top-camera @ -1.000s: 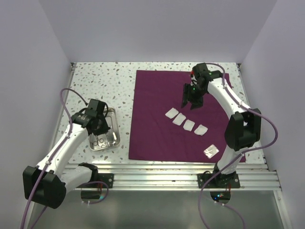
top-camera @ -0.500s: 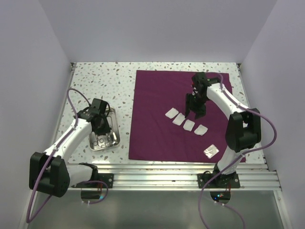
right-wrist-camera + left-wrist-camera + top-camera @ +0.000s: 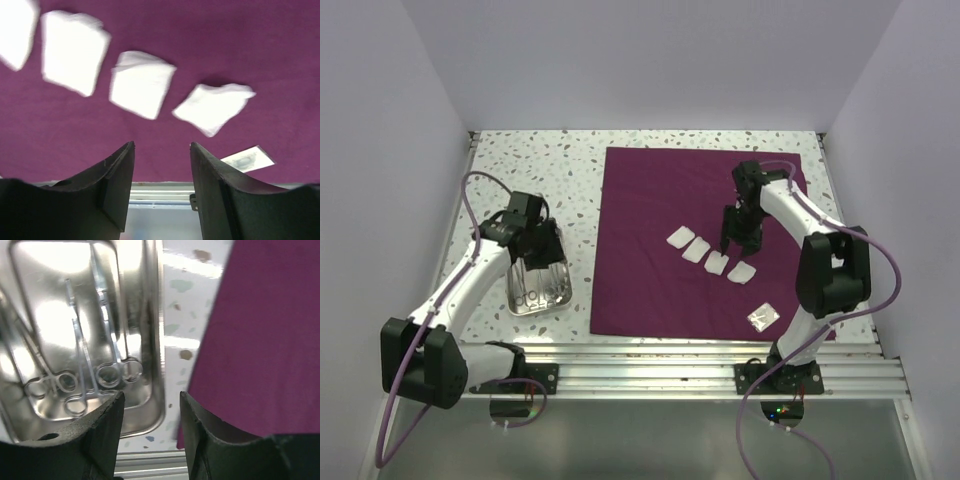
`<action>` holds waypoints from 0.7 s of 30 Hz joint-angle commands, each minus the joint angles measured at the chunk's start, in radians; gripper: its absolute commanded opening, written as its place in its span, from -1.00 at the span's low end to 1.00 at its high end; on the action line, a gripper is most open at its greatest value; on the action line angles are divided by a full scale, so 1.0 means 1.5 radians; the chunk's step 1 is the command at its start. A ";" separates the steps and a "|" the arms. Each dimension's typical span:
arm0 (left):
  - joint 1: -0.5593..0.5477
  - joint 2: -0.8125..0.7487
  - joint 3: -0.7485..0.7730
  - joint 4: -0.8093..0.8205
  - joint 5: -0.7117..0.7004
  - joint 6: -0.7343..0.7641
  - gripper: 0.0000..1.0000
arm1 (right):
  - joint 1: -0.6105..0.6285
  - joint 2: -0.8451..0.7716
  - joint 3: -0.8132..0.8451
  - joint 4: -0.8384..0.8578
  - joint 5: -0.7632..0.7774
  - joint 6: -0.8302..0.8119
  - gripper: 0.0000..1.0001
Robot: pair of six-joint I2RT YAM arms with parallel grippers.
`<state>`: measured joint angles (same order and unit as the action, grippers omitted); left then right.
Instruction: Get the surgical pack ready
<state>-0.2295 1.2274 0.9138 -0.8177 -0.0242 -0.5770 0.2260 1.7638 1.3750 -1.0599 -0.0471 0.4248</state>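
Since the earlier frame, the left gripper (image 3: 538, 250) had shifted toward the far end of the steel tray (image 3: 560, 290) and its jaws had parted. The right gripper (image 3: 738, 238) had come back from the far part of the maroon cloth (image 3: 640, 200) to the row of gauze squares (image 3: 696, 250).

Left gripper (image 3: 151, 396): jaws stood apart with nothing between them. The steel tray (image 3: 155, 340) lay below and ahead of it, on the side of its left finger, and rested on the speckled table (image 3: 185, 315). Ring-handled instruments (image 3: 85, 375) lay inside the tray, with their finger rings toward the gripper. The edge of the maroon cloth (image 3: 260, 340) lay ahead on the side of its right finger, apart from the tray.

Right gripper (image 3: 161, 146): jaws stood apart and empty, above the maroon cloth (image 3: 200, 40). Four gauze squares (image 3: 141, 82) lay in a slanted row just ahead of the fingertips, flat on the cloth and separate from one another. A small flat packet (image 3: 248, 159) lay beside its right finger, nearer the front edge of the cloth.

The cloth was spread flat and unfolded on the table (image 3: 520, 160), to the right of the tray.
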 commanded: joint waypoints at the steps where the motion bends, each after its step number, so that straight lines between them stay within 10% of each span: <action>1: 0.003 -0.007 0.027 0.086 0.141 0.051 0.04 | -0.065 -0.032 -0.032 0.004 0.023 -0.002 0.03; 5: -0.022 0.002 0.019 0.167 0.281 0.039 0.04 | -0.099 -0.061 -0.076 0.023 -0.006 0.002 -0.06; 21: -0.082 0.094 0.086 0.136 0.289 0.073 0.01 | -0.135 -0.116 -0.258 0.138 -0.088 0.077 0.05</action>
<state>-0.3485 1.3605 1.0058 -0.6151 0.3805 -0.5034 0.0250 1.6352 1.0019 -0.9173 -0.1467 0.4992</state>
